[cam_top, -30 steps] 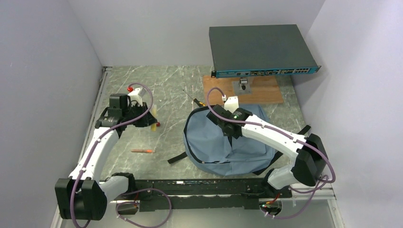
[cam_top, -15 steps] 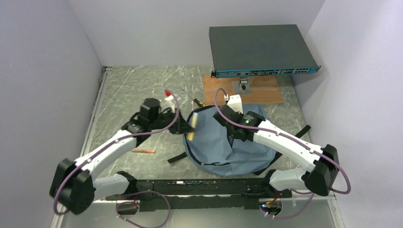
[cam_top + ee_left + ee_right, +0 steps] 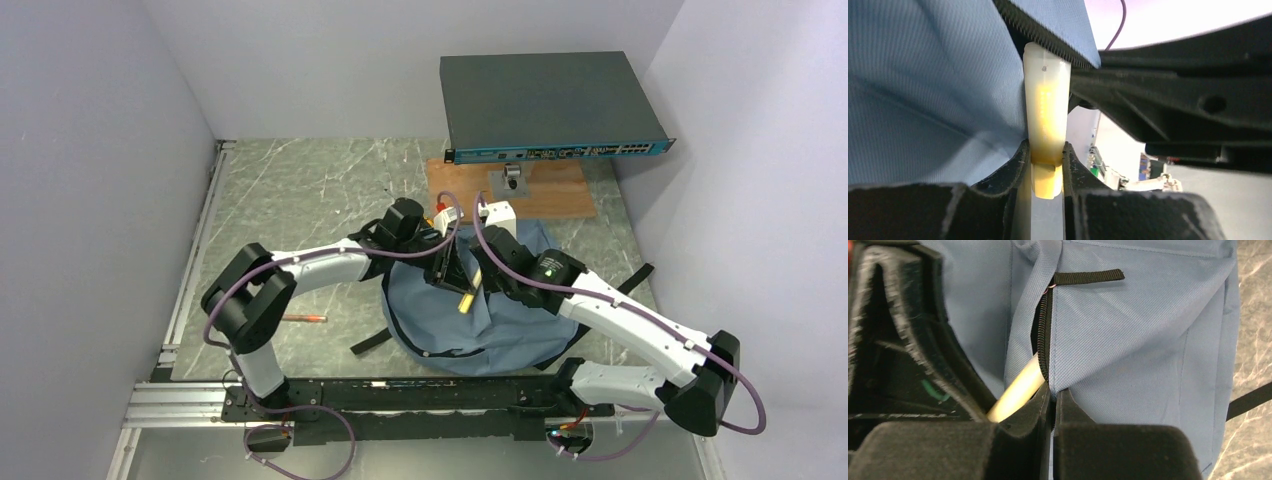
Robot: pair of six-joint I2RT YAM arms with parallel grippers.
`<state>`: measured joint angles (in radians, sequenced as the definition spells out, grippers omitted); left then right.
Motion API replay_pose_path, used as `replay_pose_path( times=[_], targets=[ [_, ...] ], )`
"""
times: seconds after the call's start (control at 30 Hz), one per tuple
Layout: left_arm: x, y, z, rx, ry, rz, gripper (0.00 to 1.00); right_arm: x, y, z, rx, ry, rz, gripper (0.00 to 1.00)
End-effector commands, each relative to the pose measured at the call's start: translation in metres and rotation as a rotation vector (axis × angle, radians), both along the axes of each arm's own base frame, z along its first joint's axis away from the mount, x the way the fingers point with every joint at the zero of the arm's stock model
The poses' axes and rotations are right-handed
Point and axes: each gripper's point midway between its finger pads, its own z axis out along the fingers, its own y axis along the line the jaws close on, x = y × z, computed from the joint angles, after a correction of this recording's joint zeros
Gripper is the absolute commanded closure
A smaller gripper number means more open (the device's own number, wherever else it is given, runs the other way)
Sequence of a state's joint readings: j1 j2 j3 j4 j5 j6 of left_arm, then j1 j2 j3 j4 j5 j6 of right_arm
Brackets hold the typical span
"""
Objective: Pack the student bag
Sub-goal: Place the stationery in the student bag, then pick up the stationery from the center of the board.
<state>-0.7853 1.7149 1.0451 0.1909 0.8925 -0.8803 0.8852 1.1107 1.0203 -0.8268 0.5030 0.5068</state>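
The blue-grey student bag (image 3: pixel 500 325) lies on the table right of centre. My left gripper (image 3: pixel 452 272) is shut on a pale yellow tube (image 3: pixel 466 300) and holds it at the bag's zipper opening. In the left wrist view the tube (image 3: pixel 1048 100) sticks up between the fingers (image 3: pixel 1018 165), its tip against the black zipper edge (image 3: pixel 1048 35). My right gripper (image 3: pixel 1053 400) is shut on the bag's zipper edge and pinches the fabric (image 3: pixel 1128 340) there. The tube (image 3: pixel 1018 387) shows just left of it. In the top view the right gripper (image 3: pixel 484 264) sits beside the left one.
An orange pen (image 3: pixel 300 318) lies on the table at the left. A dark network switch (image 3: pixel 550 100) stands on a wooden board (image 3: pixel 560 192) at the back. A small screwdriver (image 3: pixel 413 212) lies near the bag's top. Black straps (image 3: pixel 372 340) trail from the bag.
My left arm has swung right from the table's left side, carrying the yellow tube to the bag's opening. My right gripper has stayed on the bag's edge and has shut.
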Motion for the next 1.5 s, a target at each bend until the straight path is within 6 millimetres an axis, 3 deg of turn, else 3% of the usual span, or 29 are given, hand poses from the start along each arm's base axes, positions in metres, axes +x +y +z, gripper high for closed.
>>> replay_pose_path(
  times=[0.0,0.17,0.4,0.53,0.67,0.7,0.83,0.93,1.0,1.03,1.27,1.47],
  targets=[
    [-0.004,-0.019,0.032,-0.079,0.048,-0.069,1.00,0.013,0.024,0.035,0.127,-0.119,0.061,1.00],
    [0.008,-0.025,0.009,-0.042,0.255,0.064,1.00,0.013,0.023,0.037,0.128,-0.131,0.071,1.00],
    [0.043,-0.050,0.011,-0.141,0.527,0.261,1.00,0.007,0.027,0.037,0.164,-0.118,0.092,1.00],
    [0.069,-0.052,0.006,-0.085,0.484,0.430,1.00,0.001,0.034,0.042,0.235,-0.097,0.098,1.00],
    [0.097,-0.036,-0.018,0.081,0.356,0.659,1.00,-0.005,0.039,0.043,0.295,-0.070,0.086,1.00],
    [0.100,-0.033,-0.021,0.096,0.346,0.687,0.95,-0.006,0.040,0.042,0.302,-0.065,0.081,1.00],
    [0.091,-0.039,-0.026,0.105,0.345,0.652,0.61,-0.002,0.032,0.037,0.273,-0.068,0.034,1.00],
    [0.075,-0.042,-0.019,0.063,0.305,0.582,0.46,0.003,0.021,0.036,0.241,-0.076,-0.004,1.00],
    [0.067,-0.041,-0.009,0.036,0.255,0.534,0.25,0.006,0.015,0.037,0.234,-0.078,-0.022,1.00],
    [0.063,-0.040,-0.004,0.030,0.224,0.506,0.21,0.007,0.012,0.036,0.228,-0.079,-0.025,1.00],
    [0.044,-0.023,0.048,-0.024,-0.028,0.394,0.17,0.019,-0.006,0.030,0.206,-0.062,-0.068,1.00],
    [0.018,0.004,0.075,-0.073,-0.198,0.324,0.16,0.024,-0.009,0.025,0.199,-0.043,-0.076,1.00]
  ],
)
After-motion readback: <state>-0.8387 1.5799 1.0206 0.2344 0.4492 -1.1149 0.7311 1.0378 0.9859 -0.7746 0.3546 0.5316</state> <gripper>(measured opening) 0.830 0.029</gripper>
